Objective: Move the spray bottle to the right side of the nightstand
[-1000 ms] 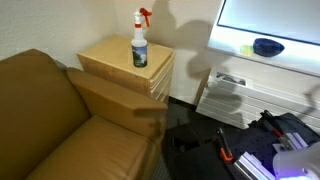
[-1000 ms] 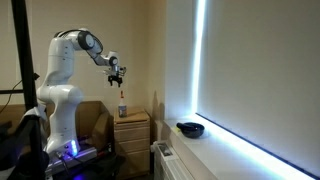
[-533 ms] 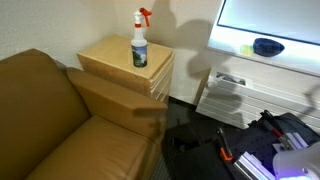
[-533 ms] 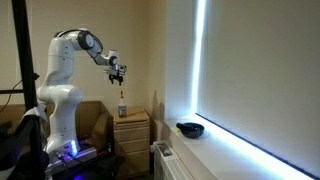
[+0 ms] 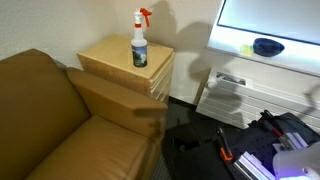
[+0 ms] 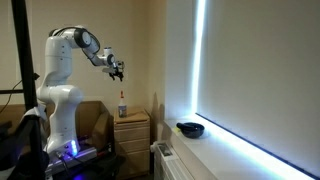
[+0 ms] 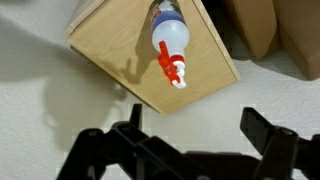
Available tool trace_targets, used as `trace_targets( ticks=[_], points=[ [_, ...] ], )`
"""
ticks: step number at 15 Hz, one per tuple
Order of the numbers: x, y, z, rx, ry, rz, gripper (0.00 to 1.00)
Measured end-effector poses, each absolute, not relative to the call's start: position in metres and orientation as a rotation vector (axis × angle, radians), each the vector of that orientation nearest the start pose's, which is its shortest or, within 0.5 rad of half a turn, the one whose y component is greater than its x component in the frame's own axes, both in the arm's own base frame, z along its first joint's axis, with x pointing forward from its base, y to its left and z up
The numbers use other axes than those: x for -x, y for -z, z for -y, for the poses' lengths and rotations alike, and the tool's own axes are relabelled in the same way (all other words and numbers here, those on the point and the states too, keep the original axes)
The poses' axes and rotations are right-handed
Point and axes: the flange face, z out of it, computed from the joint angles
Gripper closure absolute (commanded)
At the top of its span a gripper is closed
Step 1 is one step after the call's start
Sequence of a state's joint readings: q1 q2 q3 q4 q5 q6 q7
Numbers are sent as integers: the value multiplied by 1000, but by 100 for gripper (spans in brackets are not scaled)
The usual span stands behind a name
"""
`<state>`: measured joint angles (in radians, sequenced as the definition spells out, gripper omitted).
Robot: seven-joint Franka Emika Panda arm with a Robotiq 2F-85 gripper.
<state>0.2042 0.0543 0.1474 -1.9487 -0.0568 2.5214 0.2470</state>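
Hovering wide-open empty pincer [image 7: 190,120], spray bottle [image 7: 168,35] upright on nightstand [image 7: 108,48] well below

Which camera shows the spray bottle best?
An exterior view: the small translucent spray bottle with red-and-white trigger head stands upright and whole on the tan wooden nightstand. The wrist view sees it from above, cropped at the frame edge. In an exterior view the bottle is tiny.

spray bottle [image 5: 139,42] upright on nightstand [image 5: 110,62] — toward its front edge, seemingly | sofa [image 5: 50,120] just beside nightstand | gripper [image 6: 118,72] above bottle, apart
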Motion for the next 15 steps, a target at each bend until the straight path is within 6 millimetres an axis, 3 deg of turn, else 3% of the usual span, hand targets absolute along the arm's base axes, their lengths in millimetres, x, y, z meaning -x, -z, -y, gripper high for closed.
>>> trace_targets(
  ticks=[4, 6, 8, 12, 15],
  points=[
    [-580, -501, -204, 2916, 727, 163, 0],
    [-579, -490, -207, 2993, 632, 146, 0],
    [-587, -459, -232, 3096, 506, 91, 0],
    [-597, -389, -304, 3222, 161, 84, 0],
    [-605, -368, -352, 3303, 139, 49, 0]
  ],
)
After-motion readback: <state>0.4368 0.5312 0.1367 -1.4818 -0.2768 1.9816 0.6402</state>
